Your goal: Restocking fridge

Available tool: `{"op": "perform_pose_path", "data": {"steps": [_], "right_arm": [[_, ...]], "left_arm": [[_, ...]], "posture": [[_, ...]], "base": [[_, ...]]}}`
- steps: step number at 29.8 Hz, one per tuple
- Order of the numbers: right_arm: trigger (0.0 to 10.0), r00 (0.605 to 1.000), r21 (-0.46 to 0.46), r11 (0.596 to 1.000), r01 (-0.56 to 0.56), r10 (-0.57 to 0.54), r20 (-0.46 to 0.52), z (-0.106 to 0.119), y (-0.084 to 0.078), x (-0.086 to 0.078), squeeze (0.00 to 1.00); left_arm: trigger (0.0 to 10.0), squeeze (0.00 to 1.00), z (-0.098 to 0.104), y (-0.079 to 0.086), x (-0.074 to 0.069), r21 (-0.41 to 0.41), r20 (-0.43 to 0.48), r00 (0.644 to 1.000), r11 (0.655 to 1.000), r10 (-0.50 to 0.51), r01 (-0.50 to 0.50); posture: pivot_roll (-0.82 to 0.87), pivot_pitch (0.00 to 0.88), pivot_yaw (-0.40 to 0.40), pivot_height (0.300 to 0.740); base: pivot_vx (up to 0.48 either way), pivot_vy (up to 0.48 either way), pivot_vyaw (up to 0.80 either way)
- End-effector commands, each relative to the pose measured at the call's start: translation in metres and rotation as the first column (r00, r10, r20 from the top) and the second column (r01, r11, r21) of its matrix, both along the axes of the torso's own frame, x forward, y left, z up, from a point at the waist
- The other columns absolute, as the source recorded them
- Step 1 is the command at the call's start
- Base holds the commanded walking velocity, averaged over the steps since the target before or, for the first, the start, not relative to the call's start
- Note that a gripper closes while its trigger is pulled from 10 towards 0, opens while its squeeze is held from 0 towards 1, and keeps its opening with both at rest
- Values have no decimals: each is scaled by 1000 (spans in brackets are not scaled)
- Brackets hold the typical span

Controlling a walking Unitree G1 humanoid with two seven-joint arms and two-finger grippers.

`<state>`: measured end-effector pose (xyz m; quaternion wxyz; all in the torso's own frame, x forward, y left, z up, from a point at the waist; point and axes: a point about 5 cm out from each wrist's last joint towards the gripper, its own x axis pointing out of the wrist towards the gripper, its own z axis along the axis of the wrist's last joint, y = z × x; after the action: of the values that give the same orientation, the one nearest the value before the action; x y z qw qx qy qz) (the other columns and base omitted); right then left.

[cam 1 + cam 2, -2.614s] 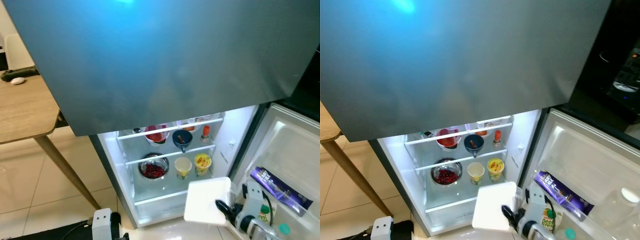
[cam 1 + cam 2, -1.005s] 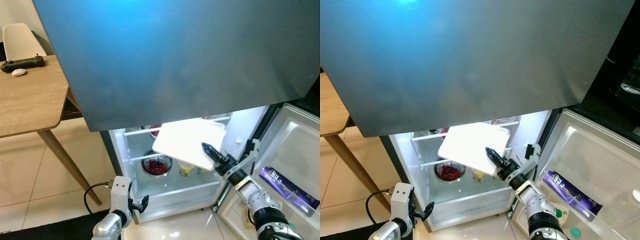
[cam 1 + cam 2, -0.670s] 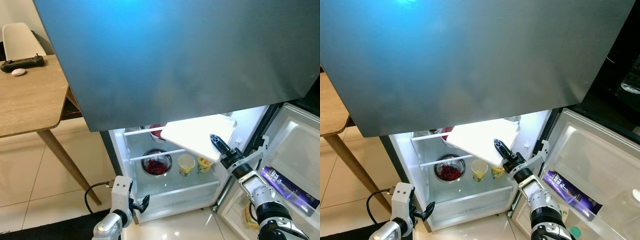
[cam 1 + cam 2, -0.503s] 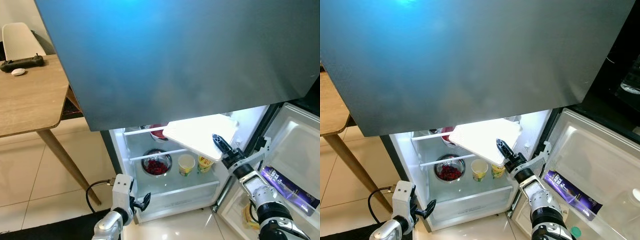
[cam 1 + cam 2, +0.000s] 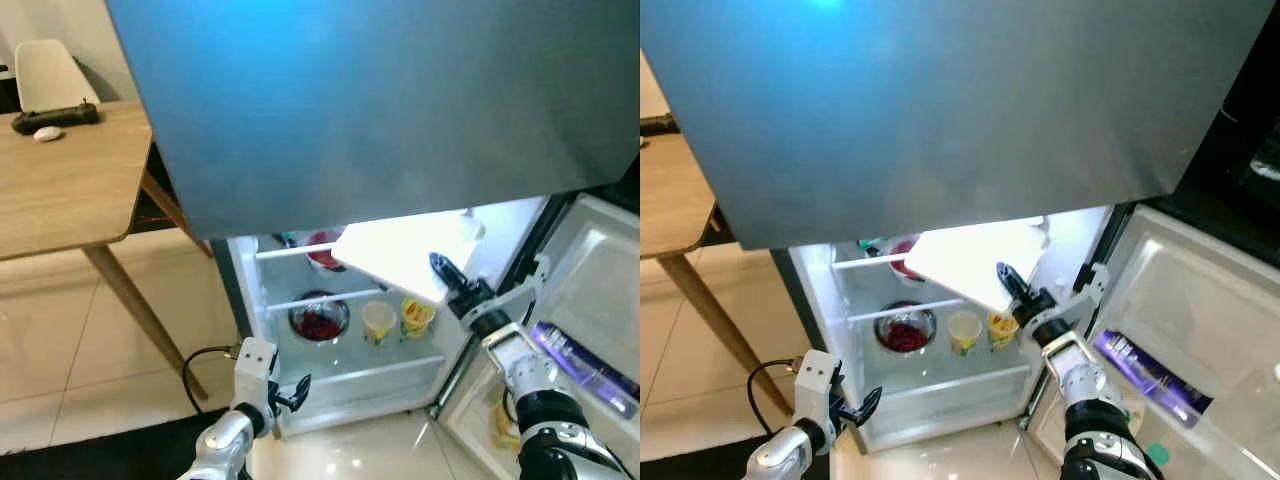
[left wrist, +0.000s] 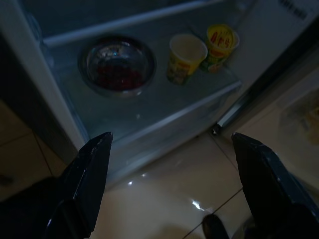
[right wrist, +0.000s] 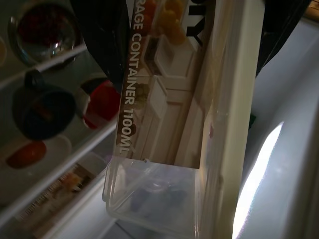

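— What's the biggest thing here?

— The tall grey refrigerator [image 5: 380, 110], its upper door shut and its lit lower compartment open, the white inner door [image 5: 590, 290] swung out on the right. To the far left stands a wooden surface [image 5: 60, 190].

— And the thing being stocked?

— A flat white rectangular plastic storage container [image 5: 400, 257], clamped at its near right corner by the right tool [image 5: 447, 277]. It hangs in the mouth of the compartment, level with the upper shelf [image 5: 880, 262]. Its long axis runs from that tool away to the left and far, into the fridge, tilted with the far end higher. The right arm is plainly the nearer one — it already has the box.

— So the next move?

— My guess: push along that axis, levelling it onto the shelf beside the red bowl [image 5: 902, 250].

— The other arm?

— The left tool [image 5: 290, 390] hangs low before the bottom shelf, fingers spread apart, empty. Above and beyond it sit a steel bowl of red fruit [image 6: 118, 64] and two yellow cups [image 6: 202, 50].
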<state>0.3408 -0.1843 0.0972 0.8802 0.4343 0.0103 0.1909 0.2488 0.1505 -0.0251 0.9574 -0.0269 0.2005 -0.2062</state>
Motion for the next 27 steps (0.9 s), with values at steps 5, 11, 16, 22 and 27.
{"op": "perform_pose_path", "data": {"steps": [5,11,16,22,27], "right_arm": [[10000,992,-27,1000,13,-9,126,33,3,11,0],[10000,995,-46,999,15,-11,99,39,1,16,0],[10000,996,-9,1000,-19,20,88,40,0,15,0],[10000,994,22,999,-43,41,102,44,-1,12,0],[10000,991,91,994,-55,43,127,53,-3,13,0]], "left_arm": [[10000,0,-2,-6,-3,1,-3,1000,1000,-26,26],[10000,0,-2,-6,-3,2,1,1000,1000,-27,27],[10000,0,-1,-8,-2,0,9,999,1000,-30,30],[10000,0,8,-13,7,-11,57,997,999,-45,46],[10000,0,12,-15,11,-14,79,995,998,-54,55]], "posture": [[-93,0,-16,640],[-91,0,-18,630],[-94,0,-19,615],[-94,0,-21,605],[-94,0,-21,605]], "base": [[0,0,0],[0,0,0],[0,0,0],[0,0,0],[0,0,0]]}}
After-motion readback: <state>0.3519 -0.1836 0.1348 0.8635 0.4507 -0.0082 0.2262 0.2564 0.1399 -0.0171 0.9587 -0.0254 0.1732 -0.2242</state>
